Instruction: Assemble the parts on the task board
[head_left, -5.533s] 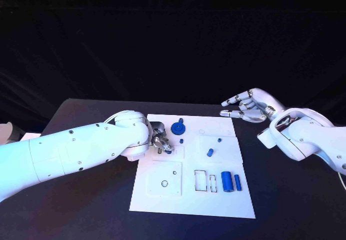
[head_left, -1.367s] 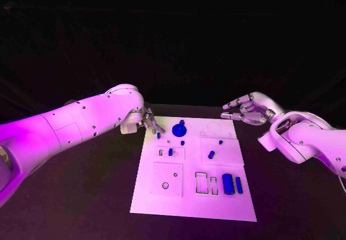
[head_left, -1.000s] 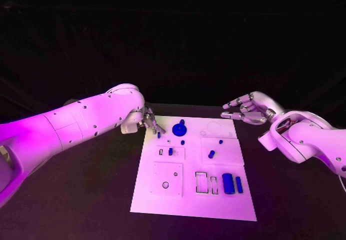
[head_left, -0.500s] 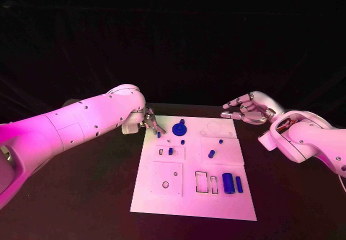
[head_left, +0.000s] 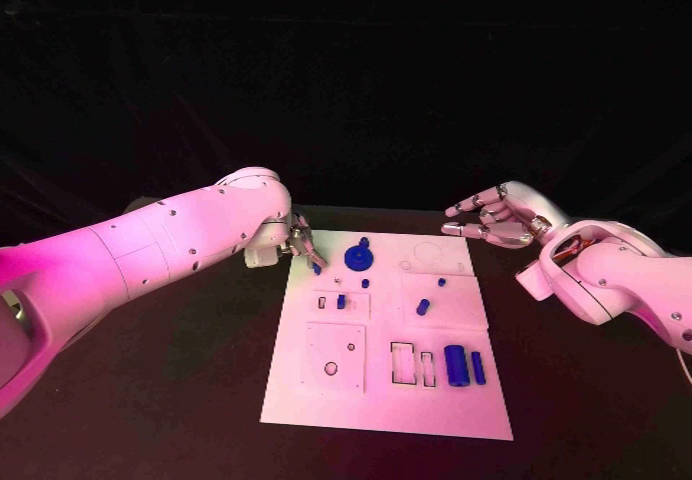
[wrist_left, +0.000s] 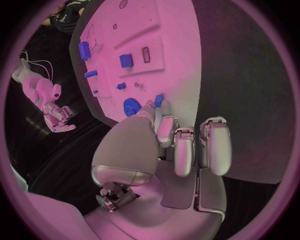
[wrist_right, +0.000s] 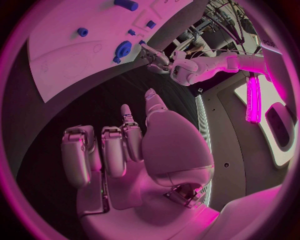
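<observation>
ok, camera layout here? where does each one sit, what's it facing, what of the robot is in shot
Head view: on the robot's head, looking down at the board; both arms, left hand, right hand.
Left wrist view: behind the left hand, facing the board; the right hand shows too.
Right wrist view: behind the right hand, facing the board's far end and the left hand.
Shared: all three show the board and the blue gear.
</observation>
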